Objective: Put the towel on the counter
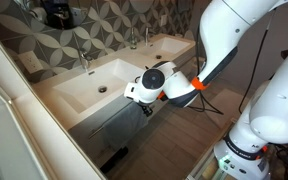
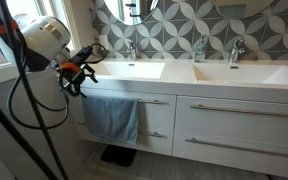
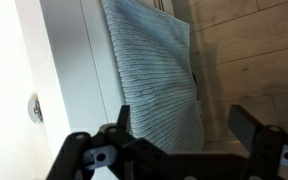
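A home bathroom with a double vanity.
A long white counter carries two rectangular basins, each with a chrome faucet, above white drawers. A grey-blue towel hangs down the drawer front. Patterned grey-and-white tiles cover the wall behind, and the floor is wood-look planks.

**Approach room at the vanity.** The gripper hangs in free air beside the counter end, before the drawers. The towel drapes against a drawer front, with open floor before it. Chrome faucets block the counter's rear, and the basins lie open from above.
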Action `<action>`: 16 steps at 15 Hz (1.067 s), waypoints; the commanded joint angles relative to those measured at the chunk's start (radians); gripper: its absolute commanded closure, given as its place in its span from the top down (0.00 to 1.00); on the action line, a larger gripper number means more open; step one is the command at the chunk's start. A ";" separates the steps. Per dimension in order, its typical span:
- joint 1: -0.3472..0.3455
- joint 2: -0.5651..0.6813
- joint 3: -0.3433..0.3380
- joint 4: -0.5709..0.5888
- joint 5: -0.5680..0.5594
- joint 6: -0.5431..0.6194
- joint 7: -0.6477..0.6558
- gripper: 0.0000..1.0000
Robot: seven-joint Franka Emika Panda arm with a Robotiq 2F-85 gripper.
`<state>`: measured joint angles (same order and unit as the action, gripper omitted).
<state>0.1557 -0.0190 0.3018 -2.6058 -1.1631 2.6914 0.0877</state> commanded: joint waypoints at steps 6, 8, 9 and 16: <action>-0.008 0.163 -0.019 0.129 -0.230 0.043 0.092 1.00; -0.004 0.211 -0.022 0.157 -0.258 0.042 0.102 1.00; 0.000 0.236 -0.022 0.171 -0.273 0.037 0.110 1.00; 0.025 0.382 -0.025 0.281 -0.433 0.010 0.227 1.00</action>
<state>0.1624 0.2942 0.2883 -2.3918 -1.4954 2.7083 0.2293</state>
